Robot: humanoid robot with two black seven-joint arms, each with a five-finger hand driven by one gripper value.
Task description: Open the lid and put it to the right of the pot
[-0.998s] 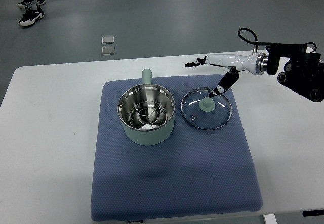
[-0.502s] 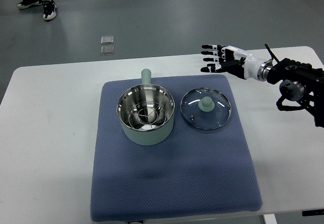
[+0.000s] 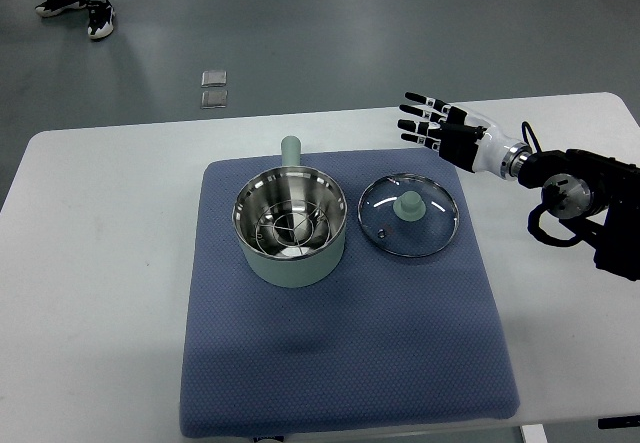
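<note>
A pale green pot [image 3: 291, 227] with a steel inside and a steamer rack stands open on a blue mat [image 3: 340, 363], its handle [image 3: 290, 150] pointing away. The glass lid [image 3: 408, 214] with a pale green knob lies flat on the mat just right of the pot, apart from it. My right hand [image 3: 432, 123] is open with fingers spread, above the table behind and right of the lid, touching nothing. The left arm does not show.
The mat lies on a white table [image 3: 100, 263]. My right arm's black forearm [image 3: 585, 198] reaches in over the table's right side. A person's feet [image 3: 75, 8] stand on the grey floor at far left, and two small clear items [image 3: 213, 88] lie on the floor.
My right hand let go of the lid's knob, lifted away back and right, and its fingers spread open. The lid stays on the mat. The person's feet shifted right.
</note>
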